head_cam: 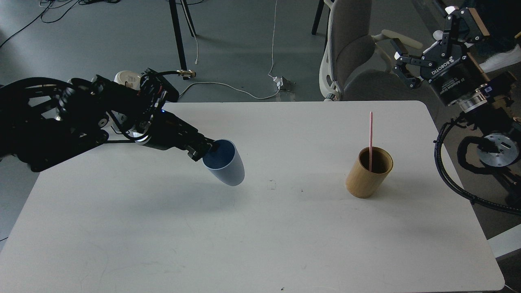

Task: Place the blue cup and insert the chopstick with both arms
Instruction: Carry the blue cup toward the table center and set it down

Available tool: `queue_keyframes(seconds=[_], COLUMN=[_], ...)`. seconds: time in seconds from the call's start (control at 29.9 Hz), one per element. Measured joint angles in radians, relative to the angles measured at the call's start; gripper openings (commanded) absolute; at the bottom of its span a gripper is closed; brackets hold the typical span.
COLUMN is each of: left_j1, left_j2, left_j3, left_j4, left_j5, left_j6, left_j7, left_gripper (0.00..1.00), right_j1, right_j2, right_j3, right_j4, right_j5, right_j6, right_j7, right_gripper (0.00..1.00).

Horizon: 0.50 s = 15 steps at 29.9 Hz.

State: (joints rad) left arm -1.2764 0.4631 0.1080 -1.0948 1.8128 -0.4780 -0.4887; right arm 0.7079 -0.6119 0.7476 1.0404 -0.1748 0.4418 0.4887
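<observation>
Two black arms hung over the white table point(260, 244), one at each side. The left arm reached in low from the left edge, and the left gripper point(202, 149) was closed on the near rim of the blue cup point(228, 167), one finger seeming to sit just inside the mouth. The cup was tipped, its dark-blue opening turned up and toward the arm, its pale base pointing down and to the right; its shadow lay on the tabletop a little below and left of it, so it looked lifted clear of the surface, left of the table's middle.

Further right, well apart from the cup, a tan bamboo cylinder point(368, 173) stood on the table. The pink chopstick point(371, 134) stood upright inside it, its lower end hidden in the holder and its upper part rising well above the rim.

At the far right, beyond the table's corner, the right arm was raised. The right gripper point(401, 61) pointed left with its fingers spread wide apart and nothing between them, white "ROBOTIQ" lettering showing on its body. Behind it stood a grey office chair point(350, 53) on the grey floor, with a white cable point(228, 87) trailing across.
</observation>
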Motion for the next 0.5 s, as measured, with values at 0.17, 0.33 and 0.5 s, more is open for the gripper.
queue_keyframes(seconds=[0.17,0.33,0.5], left_j1=[-0.03,-0.032,-0.019], left_j2=[-0.223,-0.312,-0.329], left_j3=[0.05,0.091,0.116], left_j4=[0.153,0.234,0.262], left_j5=[0.075,0.09,0.091], left_j6=[-0.01,-0.011,-0.011], left_j7=[0.0,0.0,0.0], left_gripper=[0.0,0.0,0.01], right_j1=[0.01,0.01,0.009], right_j2=[0.0,0.0,-0.002], right_j3=[0.001,0.0,-0.001], right_j4=[0.0,-0.01,-0.023], right_j5=[0.0,0.0,0.0], right_j6=[-0.018,-0.02,-0.016], right_j7=[0.0,0.0,0.0], right_gripper=[0.99,0.99,0.99])
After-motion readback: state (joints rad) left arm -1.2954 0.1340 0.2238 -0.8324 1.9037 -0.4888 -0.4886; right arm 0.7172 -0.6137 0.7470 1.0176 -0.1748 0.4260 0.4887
